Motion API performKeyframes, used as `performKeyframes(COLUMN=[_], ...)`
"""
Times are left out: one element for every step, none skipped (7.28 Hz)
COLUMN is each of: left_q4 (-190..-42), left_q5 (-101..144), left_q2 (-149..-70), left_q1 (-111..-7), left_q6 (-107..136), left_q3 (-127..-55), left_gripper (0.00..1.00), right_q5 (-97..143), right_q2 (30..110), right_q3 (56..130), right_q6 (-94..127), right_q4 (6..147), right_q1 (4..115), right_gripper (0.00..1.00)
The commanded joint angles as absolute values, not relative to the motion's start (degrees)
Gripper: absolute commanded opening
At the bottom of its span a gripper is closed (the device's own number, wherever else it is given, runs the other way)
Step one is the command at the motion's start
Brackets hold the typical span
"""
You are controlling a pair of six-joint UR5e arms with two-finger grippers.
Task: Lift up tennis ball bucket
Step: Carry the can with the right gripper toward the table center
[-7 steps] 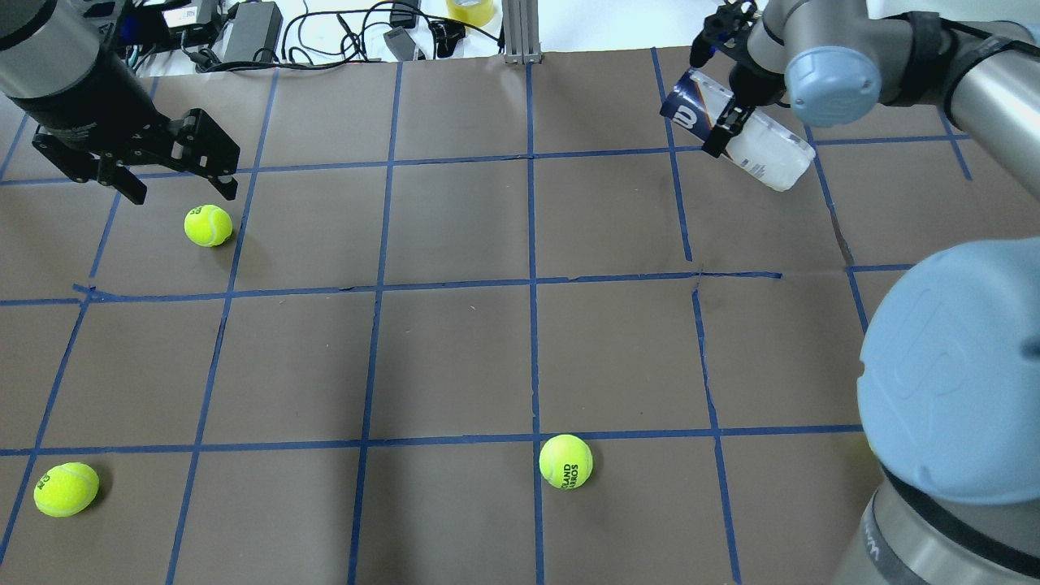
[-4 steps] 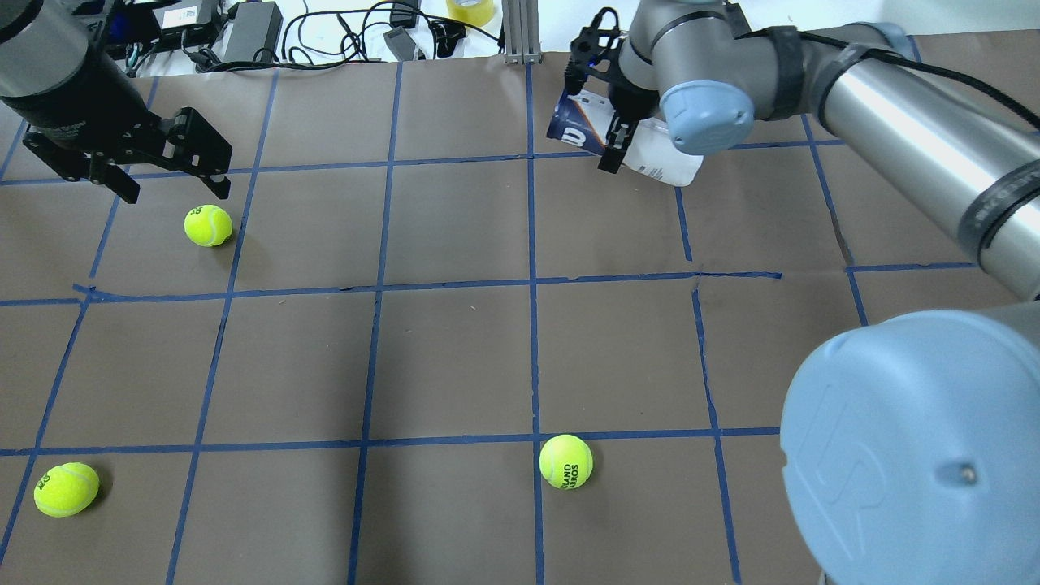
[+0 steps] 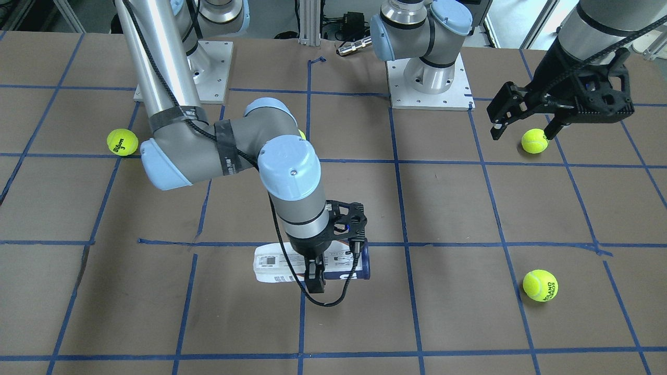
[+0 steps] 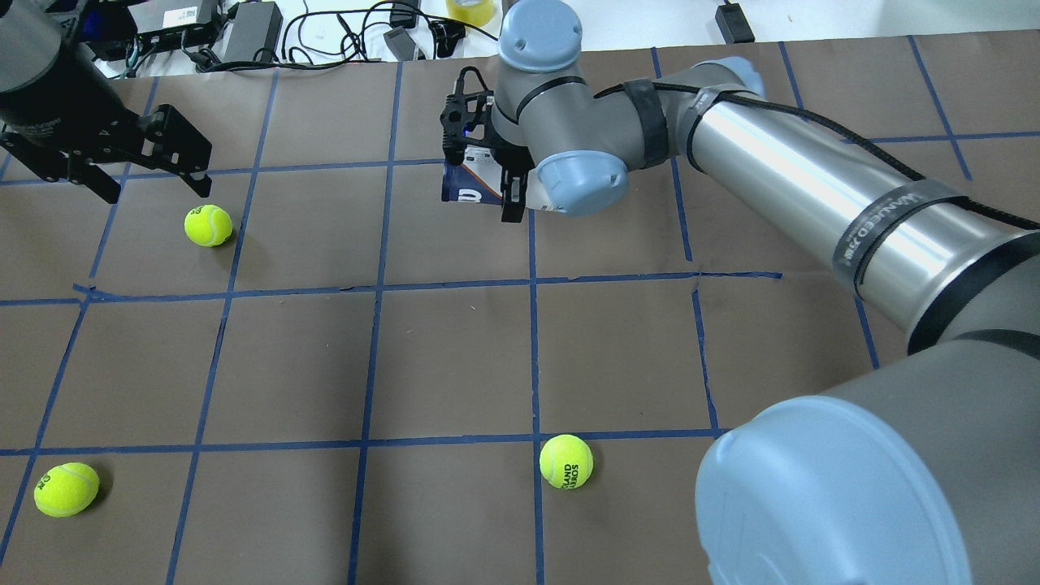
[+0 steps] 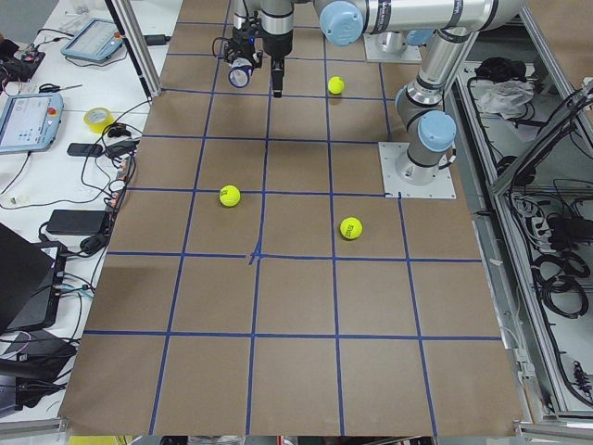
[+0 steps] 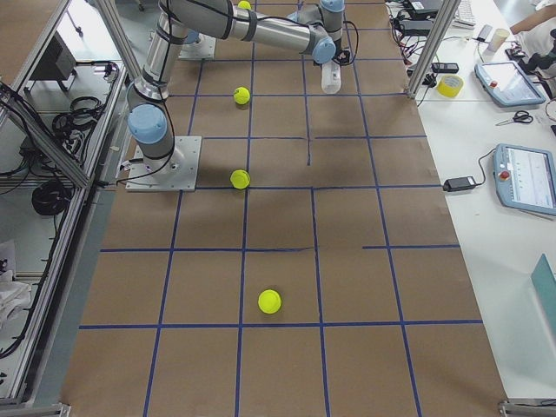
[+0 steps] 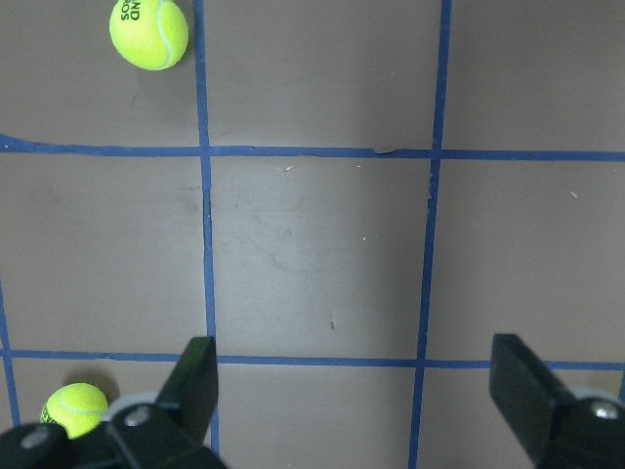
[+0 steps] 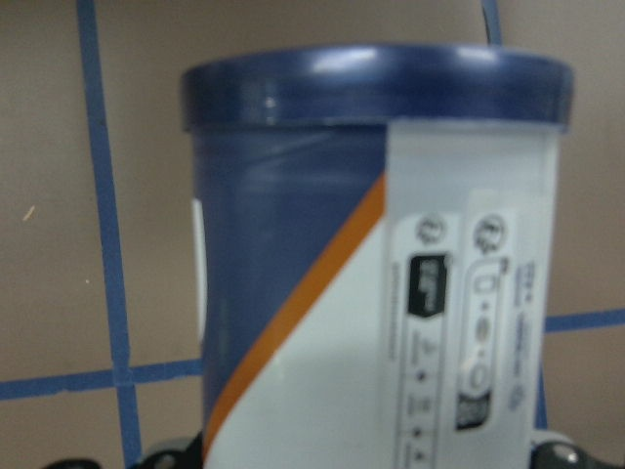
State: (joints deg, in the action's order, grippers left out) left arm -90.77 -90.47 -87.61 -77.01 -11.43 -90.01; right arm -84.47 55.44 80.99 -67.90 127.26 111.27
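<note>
The tennis ball bucket (image 4: 467,185), a white tube with a navy band and rim, hangs roughly level above the far middle of the table. My right gripper (image 4: 481,175) is shut on it across its middle. It also shows in the front view (image 3: 271,268), held by the right gripper (image 3: 335,262), and fills the right wrist view (image 8: 391,274). My left gripper (image 4: 154,180) is open and empty, hovering just beyond a tennis ball (image 4: 208,225) at the far left. In the left wrist view the left gripper (image 7: 356,391) has its jaws wide apart over the table.
Two more tennis balls lie on the table, at the near left (image 4: 66,489) and near the middle (image 4: 565,461). Another ball (image 3: 122,141) lies near the right arm's base. Cables and boxes (image 4: 252,28) crowd the far edge. The right arm (image 4: 812,187) spans the right half.
My right arm has swung left, carrying the bucket from the far right to the far middle. My left gripper has drifted slightly left and stays open.
</note>
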Motion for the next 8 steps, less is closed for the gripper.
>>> performKeyframes(left_q4=[-91.0, -91.2, -91.2, -91.2, -91.3, -91.3, -91.3, -91.2], left_q5=[-90.5, -90.5, -90.5, -90.5, -90.6, -90.6, -90.6, -90.6], left_q2=[-87.6, -87.6, -87.5, -87.5, -87.5, -87.5, -87.5, -87.5], left_q1=[-76.5, -76.5, -76.5, -76.5, -76.5, -76.5, -76.5, -76.5], left_q6=[-15.2, -15.3, -15.3, -15.3, -15.3, -15.3, -15.3, -15.3], left_q3=[-89.9, -89.8, -89.9, -89.9, -90.0, -90.1, -90.1, -90.1], left_gripper=[1.00, 1.00, 1.00, 1.00, 1.00, 1.00, 1.00, 1.00], right_q5=[-85.0, -84.8, -84.0, -84.2, -84.8, -85.4, -86.0, -86.0], right_q2=[51.9, 50.5, 48.9, 48.4, 48.6, 48.9, 48.4, 48.5], right_q3=[81.1, 81.1, 81.1, 81.1, 81.1, 81.2, 81.2, 81.2], right_q6=[-67.9, -67.7, -67.2, -67.1, -66.5, -64.0, -64.0, -64.1], right_q4=[131.5, 133.2, 136.6, 136.5, 135.9, 135.9, 136.1, 136.0], right_q1=[115.7, 116.4, 117.2, 118.1, 118.1, 118.5, 118.5, 118.5], right_gripper=[0.76, 0.77, 0.78, 0.78, 0.78, 0.78, 0.78, 0.83])
